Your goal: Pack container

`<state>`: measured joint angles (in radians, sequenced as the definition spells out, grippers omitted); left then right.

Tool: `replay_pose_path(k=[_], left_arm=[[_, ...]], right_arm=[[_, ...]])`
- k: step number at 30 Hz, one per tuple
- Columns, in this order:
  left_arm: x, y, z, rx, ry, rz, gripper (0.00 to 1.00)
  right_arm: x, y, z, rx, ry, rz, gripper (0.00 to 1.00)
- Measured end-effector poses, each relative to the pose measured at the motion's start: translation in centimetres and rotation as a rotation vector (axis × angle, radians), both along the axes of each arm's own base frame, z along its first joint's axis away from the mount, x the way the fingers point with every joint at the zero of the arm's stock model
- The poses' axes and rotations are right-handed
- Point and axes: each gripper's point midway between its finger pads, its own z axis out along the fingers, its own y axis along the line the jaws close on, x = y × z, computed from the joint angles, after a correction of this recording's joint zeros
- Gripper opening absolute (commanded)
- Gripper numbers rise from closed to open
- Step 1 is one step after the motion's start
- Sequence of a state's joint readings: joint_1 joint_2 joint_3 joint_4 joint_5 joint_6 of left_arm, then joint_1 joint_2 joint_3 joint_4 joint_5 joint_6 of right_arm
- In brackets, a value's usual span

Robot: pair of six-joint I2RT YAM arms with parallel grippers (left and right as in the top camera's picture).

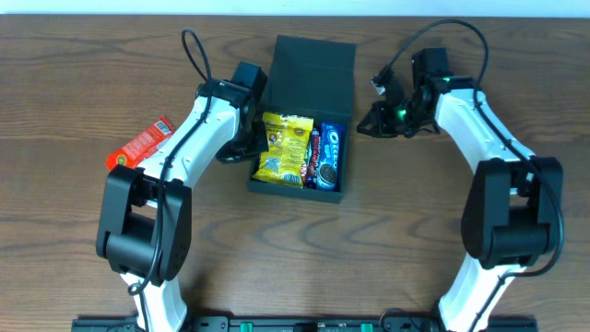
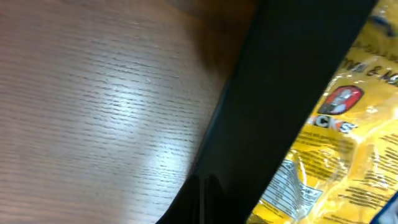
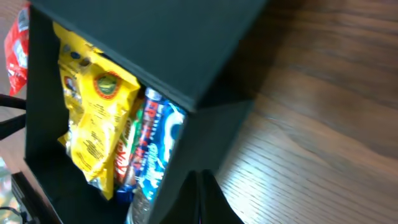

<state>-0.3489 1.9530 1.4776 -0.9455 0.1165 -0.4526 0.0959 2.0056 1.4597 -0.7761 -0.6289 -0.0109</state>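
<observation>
Sitting mid-way across the surface (image 1: 415,221), the container (image 1: 297,188) is holding snacks (image 1: 286,148), lid (image 1: 313,60) open at the far side. Light, bendable cardboard, it is probably wanting a lid-edge grip. The left hand (image 1: 241,138) and right hand (image 1: 376,115) are flanking it, both closed.

The container (image 1: 312,101), a dark matte cardboard box, sits mid-desk (image 1: 387,240) with its hinged flap lid raised, snack packets lying inside.
</observation>
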Motion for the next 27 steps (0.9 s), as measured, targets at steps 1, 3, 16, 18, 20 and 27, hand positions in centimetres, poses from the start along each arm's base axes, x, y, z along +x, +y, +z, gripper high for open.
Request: replay_pose_path(k=[1, 3, 16, 18, 20, 27], left_arm=[[0.0, -0.1, 0.0, -0.005, 0.001, 0.0, 0.06], [-0.1, -0.3, 0.0, -0.016, 0.005, -0.001, 0.06], [-0.9, -1.2, 0.1, -0.072, 0.045, -0.009, 0.06], [-0.9, -1.2, 0.1, -0.074, 0.045, -0.009, 0.06], [-0.9, -1.1, 0.1, -0.067, 0.043, -0.009, 0.06], [0.4, 2.3, 0.8, 0.074, -0.03, 0.019, 0.06]], right_arm=[[-0.1, 0.3, -0.1, 0.001, 0.002, 0.006, 0.01], [-0.3, 1.0, -0.7, 0.0, 0.016, 0.018, 0.01], [0.8, 1.6, -3.2, -0.011, 0.04, -0.023, 0.01], [0.8, 1.6, -3.2, -0.01, 0.043, -0.027, 0.01], [0.8, 1.6, -3.2, -0.01, 0.044, -0.028, 0.01], [0.8, 1.3, -2.9, 0.01, 0.069, -0.054, 0.01]])
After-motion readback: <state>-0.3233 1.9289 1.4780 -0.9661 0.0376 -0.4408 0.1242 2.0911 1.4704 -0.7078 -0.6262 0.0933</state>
